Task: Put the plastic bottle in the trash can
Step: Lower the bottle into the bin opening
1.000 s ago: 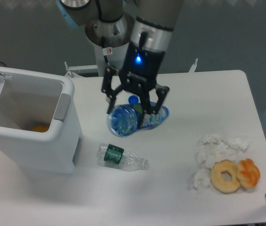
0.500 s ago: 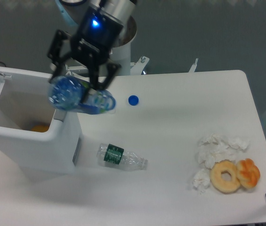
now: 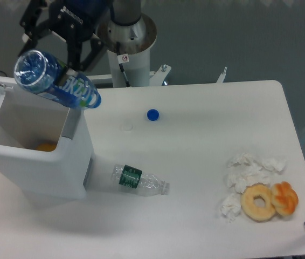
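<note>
My gripper (image 3: 55,56) is shut on the plastic bottle (image 3: 55,80), blue-tinted with a blue label and white lettering. It holds the bottle in the air, tilted, over the back right rim of the trash can (image 3: 34,162). The trash can is a large white bin at the left with its lid open; something orange (image 3: 46,146) lies inside it.
A clear bottle with a dark green label (image 3: 139,181) lies on the table beside the bin. A blue cap (image 3: 152,114) lies mid-table. Crumpled tissues (image 3: 244,178) and two doughnuts (image 3: 269,200) sit at the right. The arm's base column (image 3: 128,43) stands at the back.
The gripper lifted the blue bottle off the table and carried it left and up, from beside the blue cap to above the trash can's rim.
</note>
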{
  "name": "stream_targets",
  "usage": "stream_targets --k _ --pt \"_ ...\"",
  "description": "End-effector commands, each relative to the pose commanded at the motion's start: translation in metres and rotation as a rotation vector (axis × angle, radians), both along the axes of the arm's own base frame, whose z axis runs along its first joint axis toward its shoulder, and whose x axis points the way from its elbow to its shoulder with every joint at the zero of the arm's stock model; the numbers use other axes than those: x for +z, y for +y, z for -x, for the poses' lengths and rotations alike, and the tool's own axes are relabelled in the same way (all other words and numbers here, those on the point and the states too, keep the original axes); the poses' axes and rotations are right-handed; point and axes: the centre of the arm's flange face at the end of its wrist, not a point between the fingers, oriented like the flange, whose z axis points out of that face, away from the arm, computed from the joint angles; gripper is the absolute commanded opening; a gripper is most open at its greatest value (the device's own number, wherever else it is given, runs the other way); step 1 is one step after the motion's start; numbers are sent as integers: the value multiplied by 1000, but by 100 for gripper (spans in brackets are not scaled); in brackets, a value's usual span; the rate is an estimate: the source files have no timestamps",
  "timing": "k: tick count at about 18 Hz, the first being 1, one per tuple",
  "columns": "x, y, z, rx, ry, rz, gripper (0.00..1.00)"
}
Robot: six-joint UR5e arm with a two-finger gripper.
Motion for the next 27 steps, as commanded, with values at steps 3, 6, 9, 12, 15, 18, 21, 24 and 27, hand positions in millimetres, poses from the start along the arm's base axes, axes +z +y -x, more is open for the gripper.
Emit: stream_targets --k 3,6,9,12,15,18,21,24,27 --pt "-3 3 -2 -19 -14 -10 78" --pt "-3 15 -12 -74 -37 -56 78" --pt "-19 26 -21 -104 -54 -39 78" --pt "-27 36 -29 -131 -65 -31 78" --pt "-35 42 -33 -144 -77 -20 78" --pt "-48 47 -34 -151 -95 -2 78" --pt "-58 49 -36 -161 -107 11 78" --pt "-62 50 -38 -163 -111 17 78" --pt "-65 51 -39 -166 -115 19 78"
